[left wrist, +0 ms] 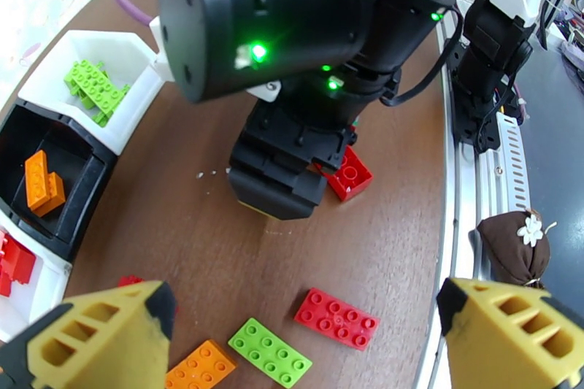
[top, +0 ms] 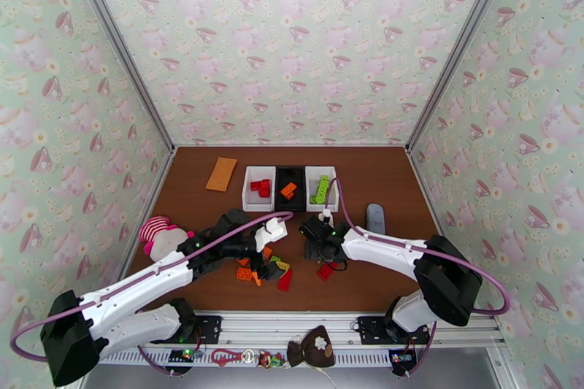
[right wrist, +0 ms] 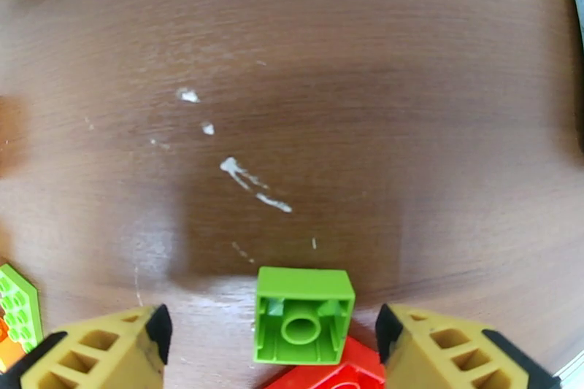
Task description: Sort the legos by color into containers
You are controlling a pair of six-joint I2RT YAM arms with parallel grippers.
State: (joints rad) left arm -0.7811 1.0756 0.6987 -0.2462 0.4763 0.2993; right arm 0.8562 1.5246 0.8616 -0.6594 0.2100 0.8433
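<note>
Now, left hand (left wrist: pixel 303 306): its yellow fingers (left wrist: pixel 95 343) are standing spread wide and gripping nothing, hovering over loose legos on the table (left wrist: pixel 182 237).
Under the left hand: a red eight-stud brick (left wrist: pixel 337 318), a green eight-stud brick (left wrist: pixel 270 352) and an orange brick (left wrist: pixel 198 367) are lying flat, studs up, near one another.
Right hand (right wrist: pixel 270 332): it is pointing down at the table with its fingers apart, holding nothing; a gap is showing on each side between finger and brick.
Between the right fingers: a green square brick (right wrist: pixel 303 314) is lying upside down, its hollow underside facing up, touching a red square brick (right wrist: pixel 328 377) at its near edge.
Containers: three bins are sitting side by side in a row at the far middle of the table.
Left white bin (top: pixel 248 195): it is holding red bricks (top: pixel 260 187).
Black bin (top: pixel 290 206): it is holding orange bricks (top: pixel 289 190).
Right white bin (top: pixel 321 207): it is holding green bricks (top: pixel 320 188).
Loose pile (top: pixel 266 266): red, orange and green pieces are lying toward the near edge, under and around the left hand.
Sides: an orange card (top: pixel 221 174) is lying left of the bins, a striped plush toy (top: pixel 162 235) is sitting near the left edge, and a grey oblong object (top: pixel 375 217) is lying right of the bins.
</note>
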